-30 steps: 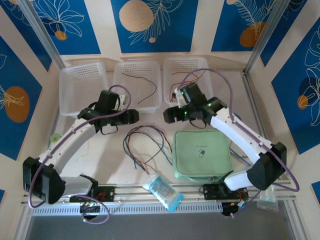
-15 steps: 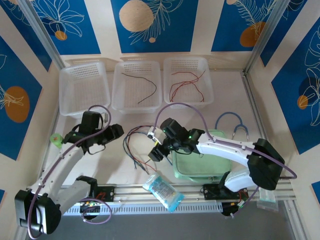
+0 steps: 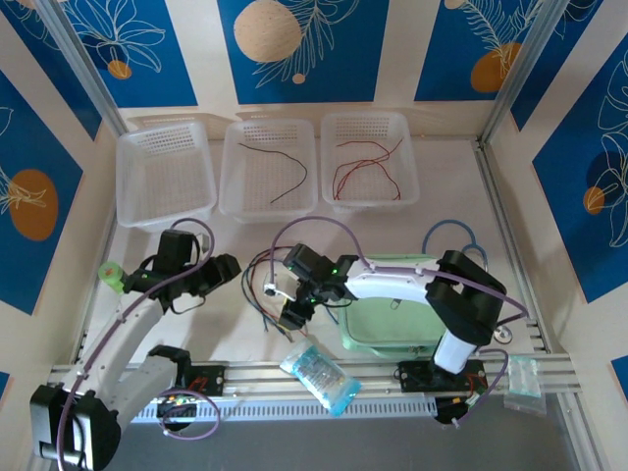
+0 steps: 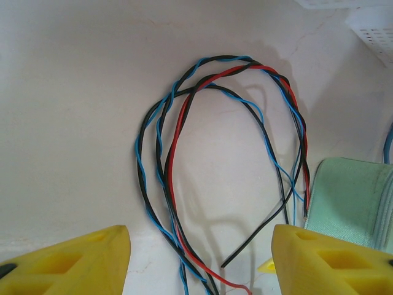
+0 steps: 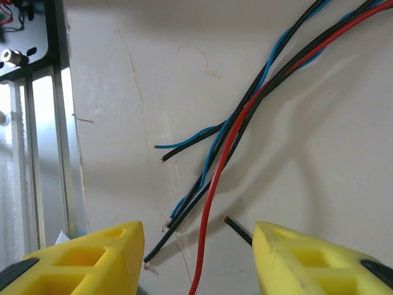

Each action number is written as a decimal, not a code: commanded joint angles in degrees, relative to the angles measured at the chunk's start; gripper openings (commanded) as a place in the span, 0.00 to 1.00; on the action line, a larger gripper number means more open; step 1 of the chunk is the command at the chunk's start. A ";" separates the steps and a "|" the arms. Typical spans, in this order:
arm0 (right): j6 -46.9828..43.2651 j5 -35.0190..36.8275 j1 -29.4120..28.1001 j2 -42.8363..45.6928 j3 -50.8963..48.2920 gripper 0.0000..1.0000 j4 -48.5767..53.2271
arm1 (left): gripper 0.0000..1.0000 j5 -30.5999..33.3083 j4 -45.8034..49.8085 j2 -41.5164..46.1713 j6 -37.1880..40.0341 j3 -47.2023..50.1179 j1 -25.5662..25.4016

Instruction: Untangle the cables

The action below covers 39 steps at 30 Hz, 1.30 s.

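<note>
The cables (image 3: pixel 279 283) lie in a tangle of thin red, black and blue wires at the table's middle. The left wrist view shows them as one tall twisted loop (image 4: pixel 174 147). My left gripper (image 3: pixel 226 267) hovers open just left of the tangle, its yellow jaws (image 4: pixel 199 261) wide over the loop's lower strands. My right gripper (image 3: pixel 293 312) is low over the tangle's near end. Its jaws (image 5: pixel 198 261) are open, with the red wire (image 5: pixel 212 209) and black wire ends (image 5: pixel 178 224) between them, touching neither finger.
Three white baskets stand at the back: the left one (image 3: pixel 165 177) bare, the middle one (image 3: pixel 270 169) with a dark wire, the right one (image 3: pixel 369 157) with red wires. A green pouch (image 3: pixel 402 306), a blue stethoscope tube (image 3: pixel 451 234) and a plastic packet (image 3: pixel 319 371) lie nearby.
My right arm has swung from the right basket down to the tangle's near end, its jaws narrowing. My left arm has drawn back and left, ending beside the tangle.
</note>
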State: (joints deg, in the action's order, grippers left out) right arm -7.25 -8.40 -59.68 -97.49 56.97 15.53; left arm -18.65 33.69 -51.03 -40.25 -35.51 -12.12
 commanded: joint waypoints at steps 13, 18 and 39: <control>-3.38 0.75 -0.96 -8.74 6.00 0.34 5.80 | 0.60 -1.28 0.59 1.40 -0.77 1.58 0.80; -3.73 1.02 -1.11 -9.25 6.79 0.22 6.68 | 0.60 -1.42 0.67 1.45 -0.63 1.48 0.79; -3.51 2.13 3.18 6.62 7.98 0.00 7.07 | 0.58 -7.09 -6.20 -0.13 -4.10 -2.90 0.79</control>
State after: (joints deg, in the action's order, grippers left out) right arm -11.11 -5.15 -57.89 -94.67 63.33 23.33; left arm -22.94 30.87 -50.74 -42.35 -35.35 -11.99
